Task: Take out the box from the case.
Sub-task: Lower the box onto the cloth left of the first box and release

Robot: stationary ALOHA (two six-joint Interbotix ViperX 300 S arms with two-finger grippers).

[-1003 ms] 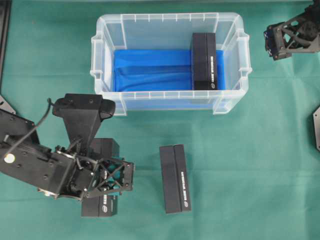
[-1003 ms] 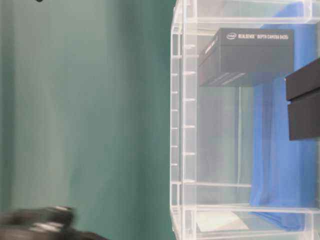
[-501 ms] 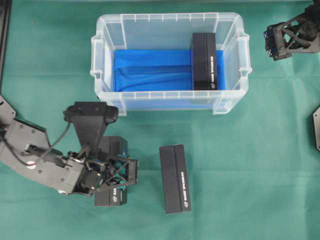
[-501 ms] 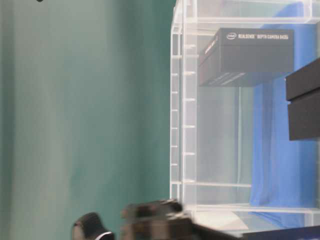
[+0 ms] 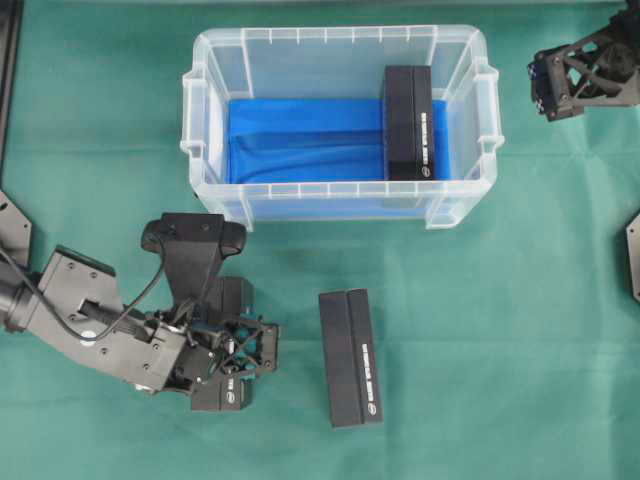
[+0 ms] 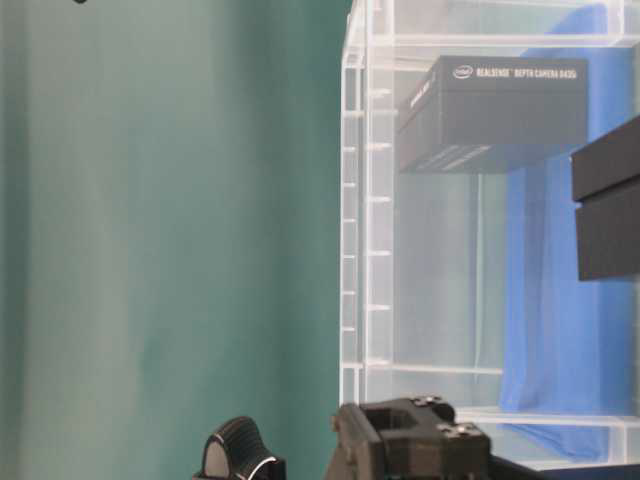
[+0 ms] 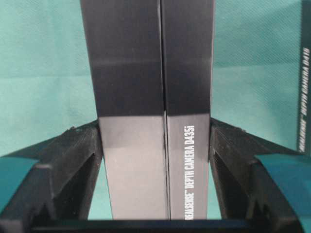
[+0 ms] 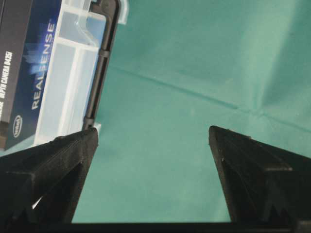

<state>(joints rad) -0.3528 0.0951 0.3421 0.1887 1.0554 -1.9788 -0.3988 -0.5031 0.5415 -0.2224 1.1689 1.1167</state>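
The case [image 5: 340,40] is a clear plastic tub with a blue sheet at its bottom, standing at the back of the green cloth. One black box [image 5: 408,122] lies inside it at the right end, also seen through the wall [image 6: 495,112]. My left gripper [image 5: 232,352] is in front of the case at the left, shut on another black box [image 7: 150,73]. Both fingers [image 7: 77,155] press its long sides. My right gripper [image 5: 540,85] hangs open beside the case's right end, with only cloth between its fingers [image 8: 153,136].
A third black box [image 5: 350,357] lies on the cloth in front of the case, just right of my left gripper; its edge shows in the left wrist view [image 7: 305,97]. The case's corner [image 8: 73,73] is close to my right gripper's left finger.
My left arm has swung right and toward the case with the box in its grip, and has come further into the table-level view. The right arm has not moved.
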